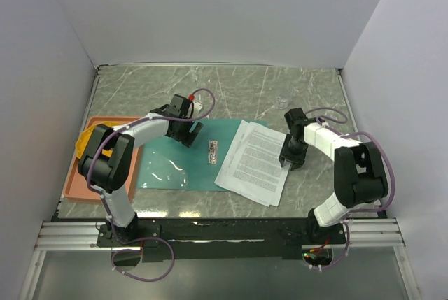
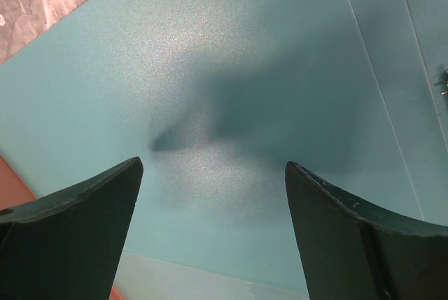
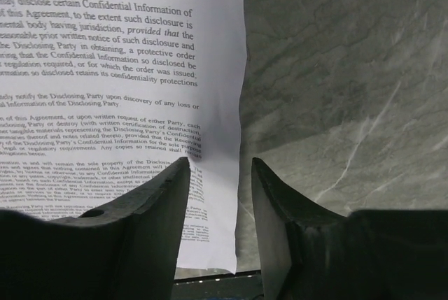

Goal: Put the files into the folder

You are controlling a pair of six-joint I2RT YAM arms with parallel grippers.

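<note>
The teal folder (image 1: 168, 167) lies open and flat on the table, its metal clip (image 1: 213, 152) at the spine. The files (image 1: 255, 160), a fanned stack of printed white sheets, lie with their left edge over the folder's right half. My left gripper (image 1: 190, 136) is open just above the folder's far left part; the left wrist view shows its fingers spread wide (image 2: 213, 167) over the teal surface (image 2: 231, 55). My right gripper (image 1: 288, 160) is open at the files' right edge. In the right wrist view its jaws (image 3: 220, 163) straddle the edge of the top sheet (image 3: 126, 69), holding nothing.
A salmon-orange tray (image 1: 77, 174) with something yellow (image 1: 84, 139) in it stands left of the folder; its corner shows in the left wrist view (image 2: 10, 177). A small clear object (image 1: 283, 101) sits at the back. Grey marble table (image 3: 336, 69), walls on three sides.
</note>
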